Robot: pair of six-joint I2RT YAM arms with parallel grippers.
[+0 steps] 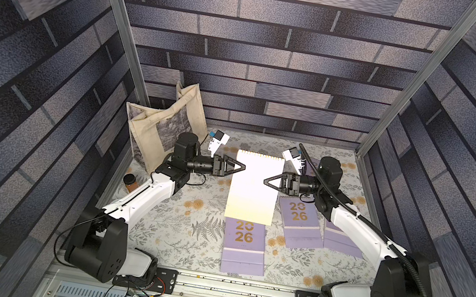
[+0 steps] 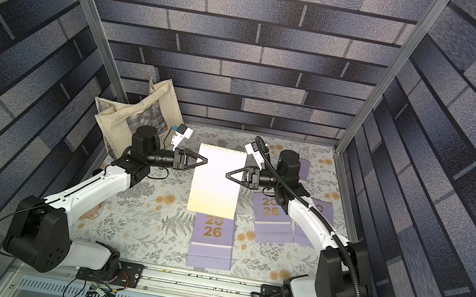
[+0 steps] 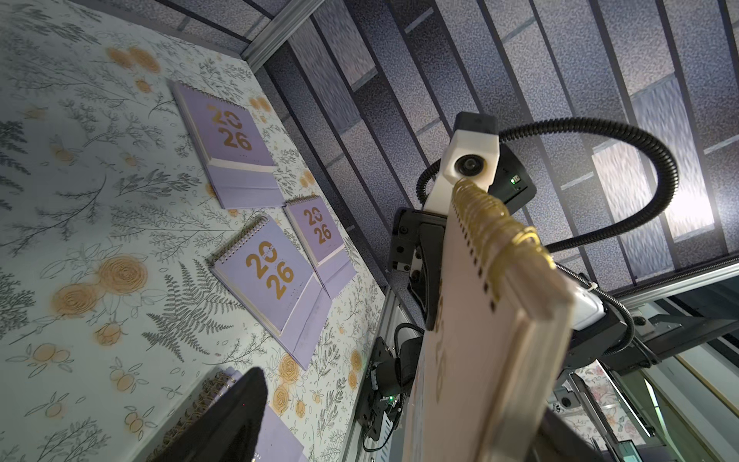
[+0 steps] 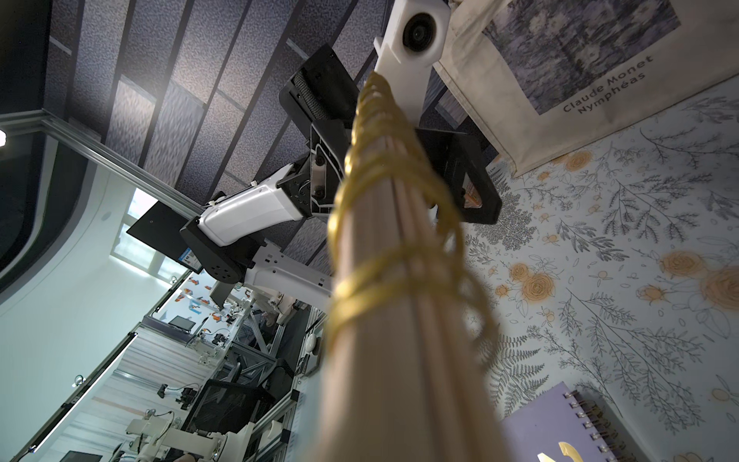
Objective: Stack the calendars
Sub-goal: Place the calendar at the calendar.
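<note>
We see the peach calendar [image 1: 254,188] lifted clear of the surface [image 1: 181,244], hanging edge-on between the two sets of jaws; the right jaws are clamped on one side edge and carry it; the left jaws stand wide around the opposite edge, not pinching it; one lavender calendar [image 1: 244,248] lies flat below the raised one, nearer the arm bases than either jaws; two other lavender calendars [image 1: 301,228] [image 1: 341,243] lie side by side to the right of the right jaws, partly under that arm; a tote bag [image 1: 164,130] stands behind the left jaws.
</note>
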